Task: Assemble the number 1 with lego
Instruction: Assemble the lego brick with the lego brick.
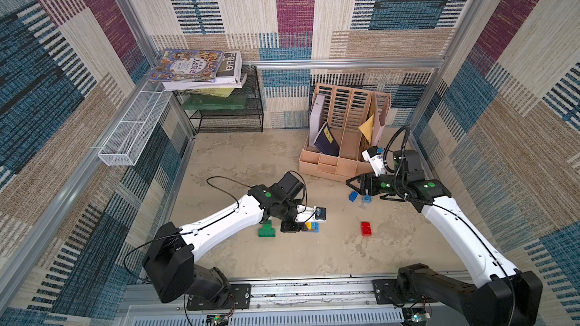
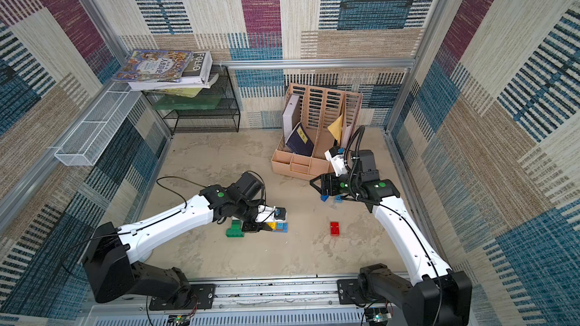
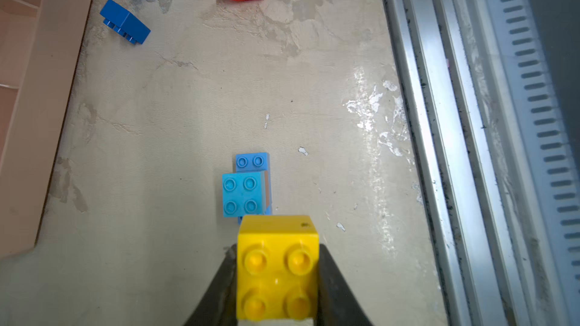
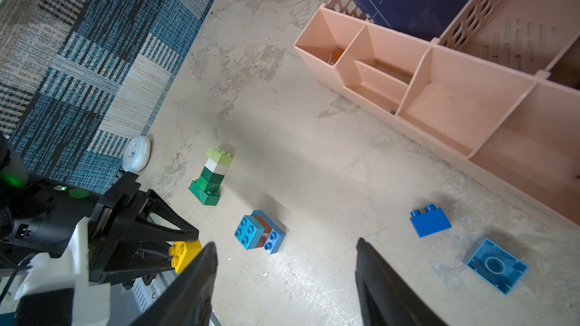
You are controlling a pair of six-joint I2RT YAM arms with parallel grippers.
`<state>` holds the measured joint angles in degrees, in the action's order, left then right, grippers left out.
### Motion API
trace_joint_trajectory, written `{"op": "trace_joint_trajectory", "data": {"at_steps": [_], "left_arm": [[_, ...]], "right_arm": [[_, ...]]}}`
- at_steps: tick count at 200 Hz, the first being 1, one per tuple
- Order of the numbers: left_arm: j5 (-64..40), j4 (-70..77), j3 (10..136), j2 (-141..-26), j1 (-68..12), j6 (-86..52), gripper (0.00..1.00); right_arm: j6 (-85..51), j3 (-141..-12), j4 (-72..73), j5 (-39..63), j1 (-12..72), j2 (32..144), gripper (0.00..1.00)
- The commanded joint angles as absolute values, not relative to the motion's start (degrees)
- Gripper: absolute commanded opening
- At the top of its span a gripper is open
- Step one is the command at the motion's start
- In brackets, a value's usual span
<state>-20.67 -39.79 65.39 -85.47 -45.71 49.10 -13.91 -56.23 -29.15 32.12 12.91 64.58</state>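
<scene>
The left hand (image 3: 277,247) is closed narrow on a yellow two-by-two brick (image 3: 277,274), one finger on each side wall and the studs facing up; that grip leaves the underside free, which suits pressing it down onto other studs. Just ahead of its fingertips and lower stands the blue cluster (image 3: 243,194), a light blue four-stud brick over a brown layer and a longer blue brick, resting on the surface (image 3: 172,127); the yellow brick is near it but apart, not yet seated. The green stack (image 4: 210,177), dark green, cream and lime, sits back beside this hand's wrist; it seems to lie flat, though I cannot be sure. The right hand (image 4: 285,244) is spread wide and holds nothing, lifted off the surface; a dark blue brick (image 4: 430,221) and an upturned light blue brick (image 4: 496,265) lie just off its outer finger, probably the next pick. The red brick (image 1: 366,228) lies loose between the two hands.
</scene>
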Motion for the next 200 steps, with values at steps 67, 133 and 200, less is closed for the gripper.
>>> {"op": "trace_joint_trajectory", "data": {"at_steps": [67, 133, 200], "left_arm": [[-14.80, -48.45, 74.79, -95.91, -47.77, 47.98, 0.10], [-12.16, -49.43, 79.01, -100.12, -49.09, 43.29, 0.10], [-13.91, -49.46, 77.97, -101.14, -49.04, 41.92, 0.11]], "right_arm": [[-14.73, -55.67, -30.29, 27.78, 12.57, 60.60, 0.70], [-14.90, -55.64, -29.97, 27.95, 12.24, 60.46, 0.69], [-14.85, -55.63, -29.95, 28.54, 12.22, 60.95, 0.69]]}}
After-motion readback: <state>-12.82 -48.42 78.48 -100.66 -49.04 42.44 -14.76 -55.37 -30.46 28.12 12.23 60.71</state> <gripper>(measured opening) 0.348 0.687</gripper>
